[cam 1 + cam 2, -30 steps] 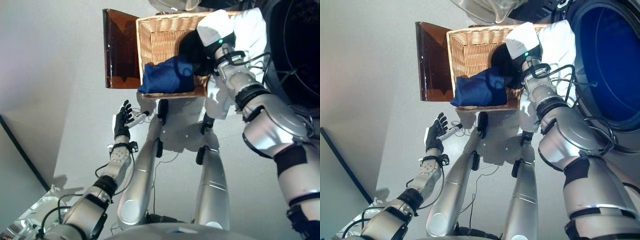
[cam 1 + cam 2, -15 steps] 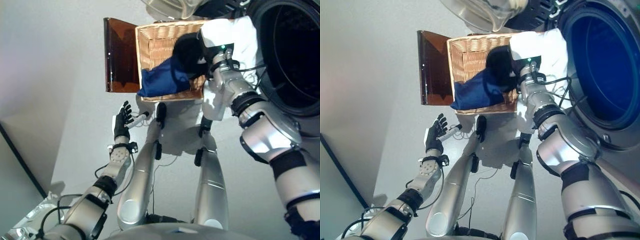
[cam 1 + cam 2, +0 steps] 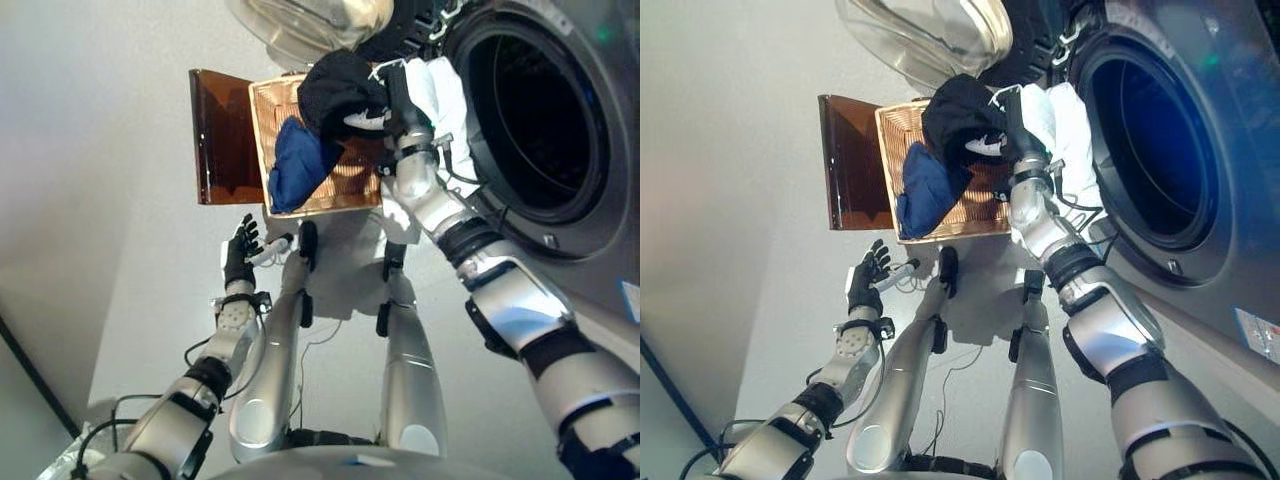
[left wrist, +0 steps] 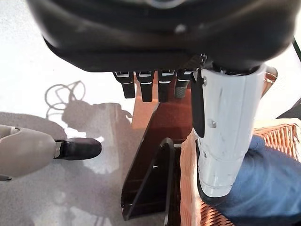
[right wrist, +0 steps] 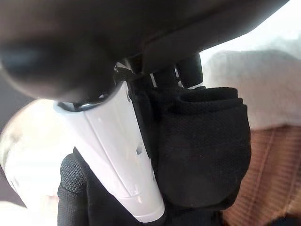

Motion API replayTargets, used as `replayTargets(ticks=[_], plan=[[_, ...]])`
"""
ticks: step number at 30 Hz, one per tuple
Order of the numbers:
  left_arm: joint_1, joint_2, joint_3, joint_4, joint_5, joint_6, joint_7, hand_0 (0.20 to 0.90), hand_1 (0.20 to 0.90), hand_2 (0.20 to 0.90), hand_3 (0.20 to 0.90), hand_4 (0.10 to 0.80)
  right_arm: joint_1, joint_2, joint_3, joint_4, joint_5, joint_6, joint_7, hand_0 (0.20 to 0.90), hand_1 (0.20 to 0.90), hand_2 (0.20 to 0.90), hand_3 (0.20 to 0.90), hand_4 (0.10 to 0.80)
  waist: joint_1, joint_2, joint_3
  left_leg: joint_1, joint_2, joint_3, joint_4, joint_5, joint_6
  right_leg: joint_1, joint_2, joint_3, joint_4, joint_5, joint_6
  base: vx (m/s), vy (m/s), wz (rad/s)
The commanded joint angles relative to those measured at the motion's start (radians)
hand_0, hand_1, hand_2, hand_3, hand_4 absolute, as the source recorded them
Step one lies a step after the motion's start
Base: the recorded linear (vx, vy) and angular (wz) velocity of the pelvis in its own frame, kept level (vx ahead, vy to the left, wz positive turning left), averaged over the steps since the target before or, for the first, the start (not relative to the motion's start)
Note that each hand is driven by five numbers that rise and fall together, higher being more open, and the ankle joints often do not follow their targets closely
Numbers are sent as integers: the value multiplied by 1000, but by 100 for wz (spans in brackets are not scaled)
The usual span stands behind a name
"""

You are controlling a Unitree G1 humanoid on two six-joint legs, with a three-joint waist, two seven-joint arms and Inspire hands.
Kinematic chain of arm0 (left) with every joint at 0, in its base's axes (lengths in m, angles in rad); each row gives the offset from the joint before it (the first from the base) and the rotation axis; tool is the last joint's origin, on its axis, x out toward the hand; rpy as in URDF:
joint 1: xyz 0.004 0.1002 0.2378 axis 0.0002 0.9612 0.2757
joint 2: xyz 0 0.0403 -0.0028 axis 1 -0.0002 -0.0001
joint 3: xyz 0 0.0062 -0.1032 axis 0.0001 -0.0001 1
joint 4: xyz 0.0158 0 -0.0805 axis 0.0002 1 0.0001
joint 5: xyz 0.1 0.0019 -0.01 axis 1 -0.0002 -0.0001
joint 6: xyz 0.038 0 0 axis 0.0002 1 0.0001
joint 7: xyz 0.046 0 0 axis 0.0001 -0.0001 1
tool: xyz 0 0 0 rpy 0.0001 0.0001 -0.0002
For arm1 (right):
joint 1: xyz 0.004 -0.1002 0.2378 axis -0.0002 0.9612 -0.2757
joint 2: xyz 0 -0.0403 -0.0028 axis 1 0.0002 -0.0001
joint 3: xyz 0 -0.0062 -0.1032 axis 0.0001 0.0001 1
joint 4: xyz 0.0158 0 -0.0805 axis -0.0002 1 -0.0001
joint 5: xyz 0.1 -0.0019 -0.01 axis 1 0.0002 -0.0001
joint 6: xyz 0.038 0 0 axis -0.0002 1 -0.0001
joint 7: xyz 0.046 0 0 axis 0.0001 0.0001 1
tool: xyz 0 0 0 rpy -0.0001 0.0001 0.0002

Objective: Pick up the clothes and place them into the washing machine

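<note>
right robot hand [image 3: 385,95] clamped around black garment [image 3: 335,85], lifted above wicker basket [image 3: 345,180], beside washing machine [image 3: 560,150] with open drum. blue garment [image 3: 295,165] lying in basket, white cloth [image 3: 435,85] draped at basket's right edge. left robot hand [image 3: 238,252] held low over floor [image 3: 120,200], fingers straight and spread, holding nothing. small sticker low on machine front, print unreadable. brown translucent panel [image 3: 218,135] beside basket. pale grey floor.

Pale grey floor [image 3: 120,150]
</note>
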Motion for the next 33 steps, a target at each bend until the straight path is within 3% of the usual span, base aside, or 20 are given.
replayTargets(ticks=[1, 16, 17, 25, 33], plan=[[50, 36, 19, -7, -11, -32, 13, 900, 900, 900, 900, 800, -61, 4, -53, -173, 69, -152, -12, 200, 200, 200, 200, 300, 6, 11, -13, -10, 24, 28, 6, -26, -85, 62, -33, 22, 124, -156, -14, 21, 0, -12], [80, 35, 32, 1, 1, -24, -16, 900, 900, 900, 900, 800, 106, 96, -206, -154, 438, -261, 47, 200, 200, 200, 200, 300, -10, 21, -13, 35, 35, 54, 51, -61, -78, 108, -32, 49, 129, -168, -14, 3, 0, -6], [82, 28, 27, 4, -3, -25, -18, 900, 900, 900, 900, 800, 146, 137, -253, -145, 555, -306, 62, 200, 200, 200, 200, 300, -13, 29, -13, 40, 34, 57, 50, -62, -77, 113, -32, 52, 127, -169, -14, 9, 20, -4], [83, -5, -5, 6, -25, -31, -40, 900, 900, 900, 900, 800, 208, 256, -464, -75, 984, -467, 153, 200, 200, 200, 200, 300, -19, 80, -20, 53, 23, 63, 44, -70, -77, 122, -40, 59, 124, -179, -12, 17, 17, -9], [76, -31, -36, 38, -44, -26, -64, 900, 900, 900, 900, 800, 204, 268, -588, -48, 1188, -542, 205, 200, 200, 200, 200, 300, -22, 117, -39, 54, 18, 70, 36, -69, -78, 117, -45, 71, 123, -181, -11, 4, 4, -1]])
